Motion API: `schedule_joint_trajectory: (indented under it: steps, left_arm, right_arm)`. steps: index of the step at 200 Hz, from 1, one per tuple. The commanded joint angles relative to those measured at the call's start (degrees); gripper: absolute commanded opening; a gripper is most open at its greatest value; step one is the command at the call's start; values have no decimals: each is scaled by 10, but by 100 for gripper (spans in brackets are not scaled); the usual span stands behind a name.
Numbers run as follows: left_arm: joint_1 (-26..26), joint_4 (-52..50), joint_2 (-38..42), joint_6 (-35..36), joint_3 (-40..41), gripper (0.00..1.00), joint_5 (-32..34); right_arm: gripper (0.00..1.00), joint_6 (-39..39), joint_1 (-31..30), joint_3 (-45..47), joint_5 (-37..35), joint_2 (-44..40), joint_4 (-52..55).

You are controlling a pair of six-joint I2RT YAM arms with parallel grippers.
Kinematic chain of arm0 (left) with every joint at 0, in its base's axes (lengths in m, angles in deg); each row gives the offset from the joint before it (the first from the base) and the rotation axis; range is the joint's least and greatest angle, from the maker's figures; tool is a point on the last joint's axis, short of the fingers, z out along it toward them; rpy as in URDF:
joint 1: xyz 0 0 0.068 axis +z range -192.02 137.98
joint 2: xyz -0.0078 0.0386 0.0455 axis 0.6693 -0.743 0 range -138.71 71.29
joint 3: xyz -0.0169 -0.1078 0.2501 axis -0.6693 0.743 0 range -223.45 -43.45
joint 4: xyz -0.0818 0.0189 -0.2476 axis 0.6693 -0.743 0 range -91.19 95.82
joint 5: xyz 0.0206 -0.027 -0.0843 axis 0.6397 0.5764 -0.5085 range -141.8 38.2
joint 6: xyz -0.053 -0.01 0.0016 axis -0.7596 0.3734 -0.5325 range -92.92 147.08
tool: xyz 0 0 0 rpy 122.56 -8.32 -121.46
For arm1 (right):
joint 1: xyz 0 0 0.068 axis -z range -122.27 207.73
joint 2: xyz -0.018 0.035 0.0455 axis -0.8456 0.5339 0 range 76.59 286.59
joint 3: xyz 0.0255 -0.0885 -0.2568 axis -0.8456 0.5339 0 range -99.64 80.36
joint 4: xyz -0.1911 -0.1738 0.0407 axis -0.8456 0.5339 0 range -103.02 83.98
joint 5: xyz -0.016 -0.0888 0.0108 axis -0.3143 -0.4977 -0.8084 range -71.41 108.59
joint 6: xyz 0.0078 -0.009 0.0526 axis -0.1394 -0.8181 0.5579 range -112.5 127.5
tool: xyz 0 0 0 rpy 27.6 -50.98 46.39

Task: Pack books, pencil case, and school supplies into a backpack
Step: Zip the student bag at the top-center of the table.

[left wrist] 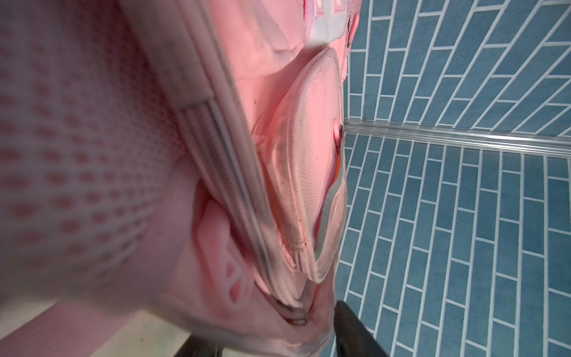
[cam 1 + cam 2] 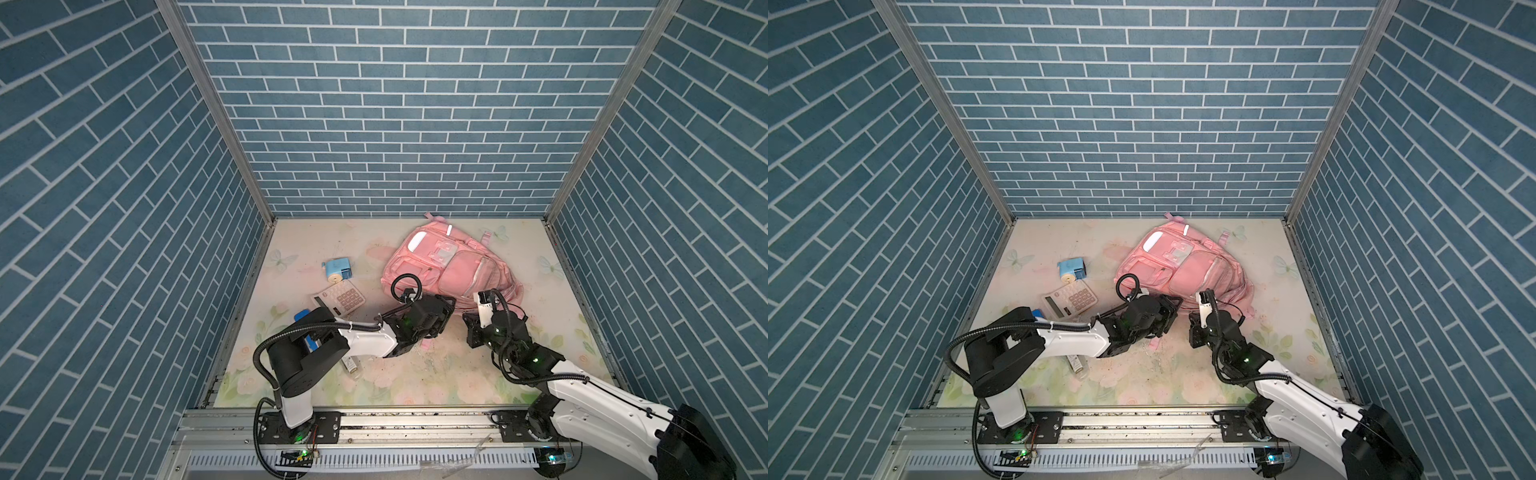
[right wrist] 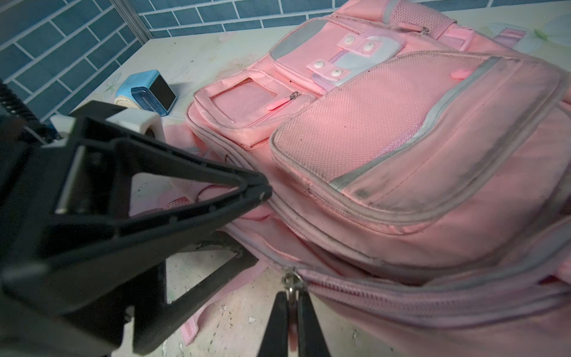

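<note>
two robot arms work at the near edge of a pink backpack (image 2: 457, 266) lying front-up on a flowered table (image 2: 552, 345), in what looks like the opening step of a packing job. the right gripper (image 3: 290, 298) is pinched tight on the metal zipper pull (image 3: 290, 282) at the backpack's near corner. just beside it the left gripper (image 3: 255, 222) straddles the backpack's edge, jaws apart with pink fabric between them; whether they actually pinch that fabric cannot be told. the zipper beyond the pull looks mostly done up, so the next move likely calls for the right arm to draw the pull along its track while the left braces the backpack against the tug. nothing can be seen inside the backpack, and its front pockets appear zipped. a sliver of orange (image 1: 335, 173) shows at one pocket seam in the left wrist view, too small to identify. a blue pencil sharpener (image 2: 337, 270) and a calculator (image 2: 343, 298) wait on the table, apart from the backpack on the left arm's side. no book can be made out.
</note>
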Motion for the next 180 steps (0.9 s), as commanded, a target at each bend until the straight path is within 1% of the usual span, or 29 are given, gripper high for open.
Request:
schedule_joint_trajectory:
  steps: [1,7,18,29,38,51,70,95,128,140,160,180]
  left_arm:
    - [9,14,-15,13,-10,46,3]
    - [12,24,-17,16,-5,35,-6]
    - [18,31,-16,22,2,19,-19]
    - [25,24,-7,36,10,7,-25]
    - [33,18,3,51,17,0,-29]
    - [48,13,18,76,26,0,-45]
    - [69,0,39,123,35,0,-81]
    - [101,-12,54,174,47,0,-159]
    - [138,-63,69,256,43,0,-229]
    - [149,-88,70,284,32,0,-248]
    - [163,-118,66,322,8,0,-273]
    - [172,-172,52,375,-40,0,-286]
  right_arm:
    - [0,-3,-1,-5,3,-14,-27]
    - [0,-3,-1,-8,-1,-14,-23]
    - [0,1,-1,-13,-13,-17,-11]
    - [0,4,-1,-19,-31,-23,2]
    - [0,5,0,-21,-43,-30,14]
    - [0,11,7,-27,-63,-41,40]
    - [0,31,35,-29,-84,-62,83]
    - [0,43,90,-23,-90,-100,115]
    - [0,50,181,-25,-59,-115,154]
    - [0,48,214,-23,-28,-115,149]
    - [0,30,224,-30,-3,-114,143]
    - [0,5,224,-33,64,-116,132]
